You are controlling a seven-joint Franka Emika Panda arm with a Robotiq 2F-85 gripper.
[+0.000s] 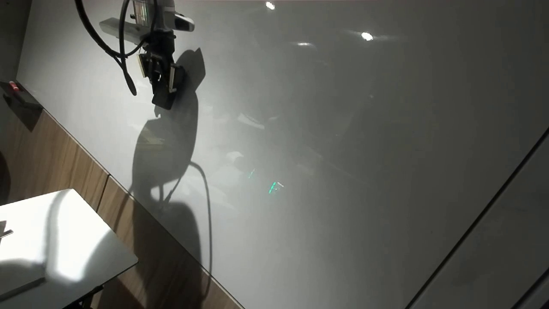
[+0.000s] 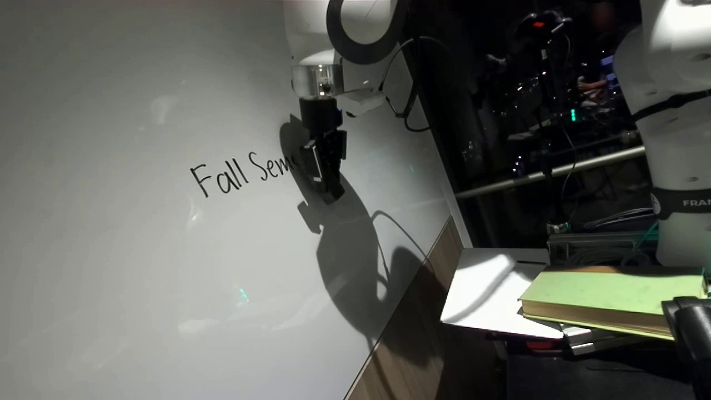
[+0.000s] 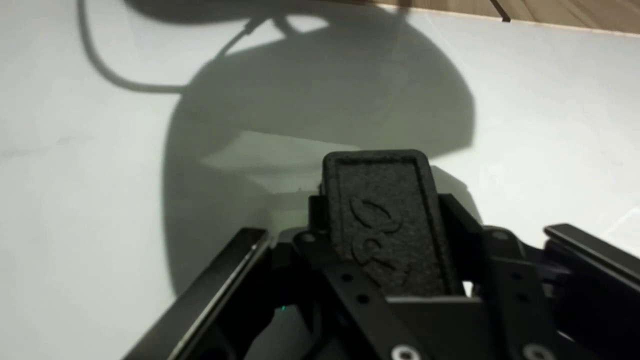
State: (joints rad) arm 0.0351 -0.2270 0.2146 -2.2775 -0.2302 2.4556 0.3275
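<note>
My gripper (image 3: 387, 220) is shut on a dark block-shaped eraser (image 3: 377, 185), with a finger pressed to each side. The eraser has a rough face with raised marks in the wrist view. In both exterior views the gripper (image 1: 165, 79) (image 2: 325, 158) points down with the eraser (image 1: 164, 99) (image 2: 333, 191) at its tip, close to a whiteboard (image 1: 343, 150) (image 2: 111, 250). I cannot tell whether the eraser touches the board. Black handwriting (image 2: 244, 172) reading "Fall Sem" shows in an exterior view; the gripper and its shadow hide its right end.
Wood panelling (image 1: 116, 210) runs along the board's lower edge. A white table (image 1: 64, 240) stands near it, with a green book (image 2: 611, 289) beside or on it. A dark tray (image 1: 21, 96) with a red item (image 1: 14, 86) sits at the board's edge. Cables hang beside the arm.
</note>
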